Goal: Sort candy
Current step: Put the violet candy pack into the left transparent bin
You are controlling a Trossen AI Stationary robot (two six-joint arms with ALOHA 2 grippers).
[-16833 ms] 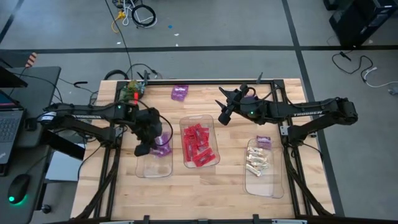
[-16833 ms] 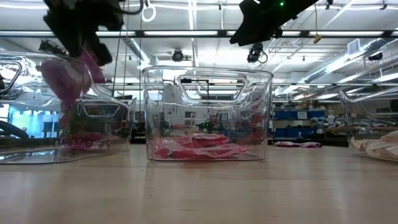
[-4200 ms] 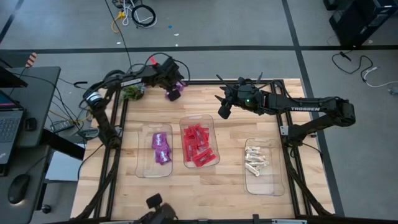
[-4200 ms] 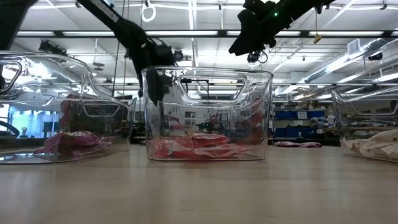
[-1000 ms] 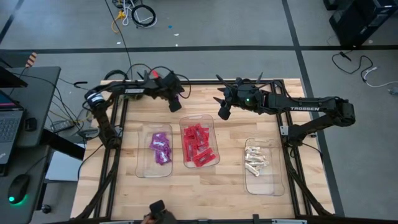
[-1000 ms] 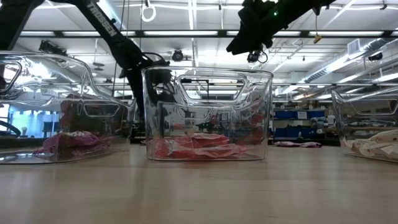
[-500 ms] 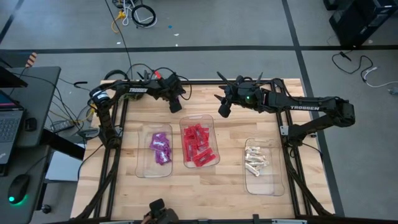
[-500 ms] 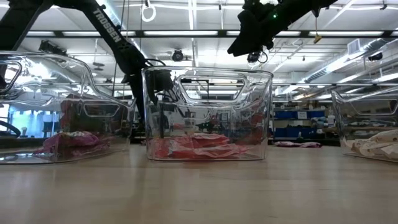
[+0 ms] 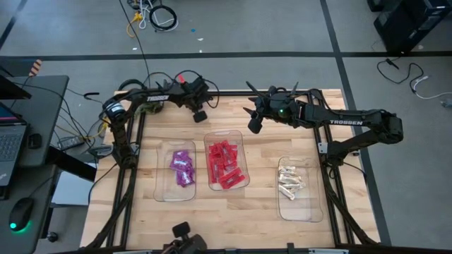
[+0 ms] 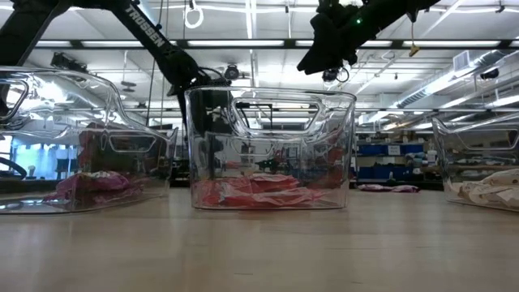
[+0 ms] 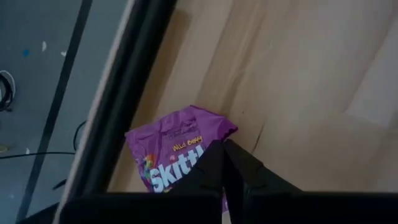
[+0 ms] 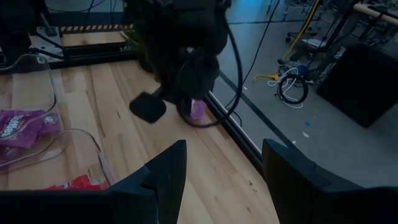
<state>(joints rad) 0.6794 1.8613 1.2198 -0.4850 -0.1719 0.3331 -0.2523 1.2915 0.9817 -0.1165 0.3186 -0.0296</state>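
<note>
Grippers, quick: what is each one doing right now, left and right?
Left gripper: shut on the purple packet at the table's far edge.
Right gripper: open, holding nothing, hovering above the table.

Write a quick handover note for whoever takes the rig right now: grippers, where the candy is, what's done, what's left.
Left gripper: shut on the purple packet at the table's far edge.
Right gripper: open, empty, hovering over the far middle.
Bins: purple packets in the left bin, red packets in the middle, cream pieces in the right.
Left to do: carry the held packet to the left bin; another loose purple packet lies beyond the bins.
</note>
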